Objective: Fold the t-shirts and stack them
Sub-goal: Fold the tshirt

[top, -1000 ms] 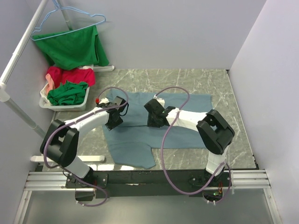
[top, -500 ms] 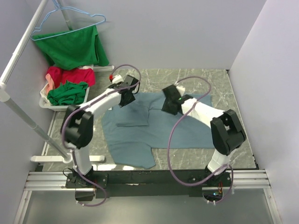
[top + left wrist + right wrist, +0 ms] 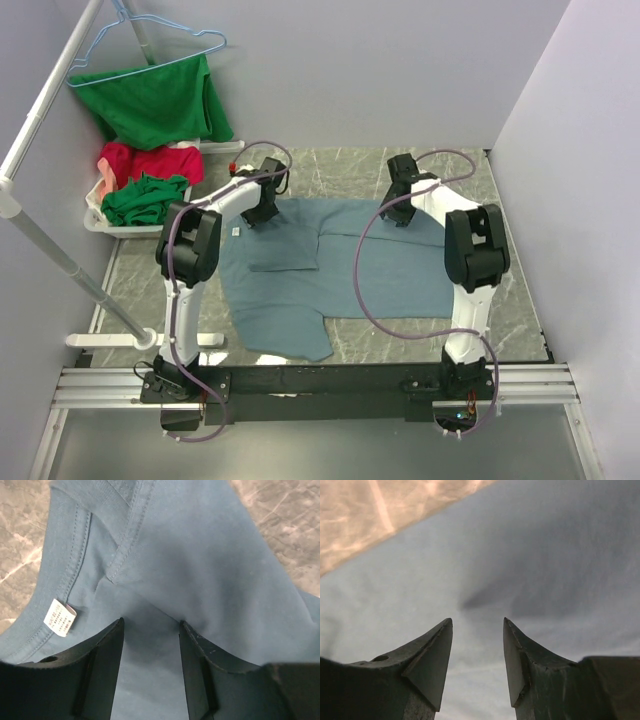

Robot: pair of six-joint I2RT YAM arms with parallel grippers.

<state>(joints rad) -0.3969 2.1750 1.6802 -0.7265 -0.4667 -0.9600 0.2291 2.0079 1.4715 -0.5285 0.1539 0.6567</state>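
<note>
You have the grey-blue t-shirt [image 3: 340,270] lying flat on the surface [image 3: 505,230], with its long axis running left to right. Both sets of jaws are at its far edge, the left jaws over the collar end and the right jaws toward the opposite end. Both stand parted and grip nothing, with cloth directly beneath, and each arm is nearest its own end.

— The overhead view is bright and even; only faint, soft shadows fall on the dusty grey-blue cloth t-shirt [image 3: 390,270].

— The left wrist view is sharp, with crisp stitching. The right wrist view is soft: the marbled stone counter [image 3: 380,510] at upper left is blurred and glows warm, and a dark shadow smudge sits mid-frame.
</note>
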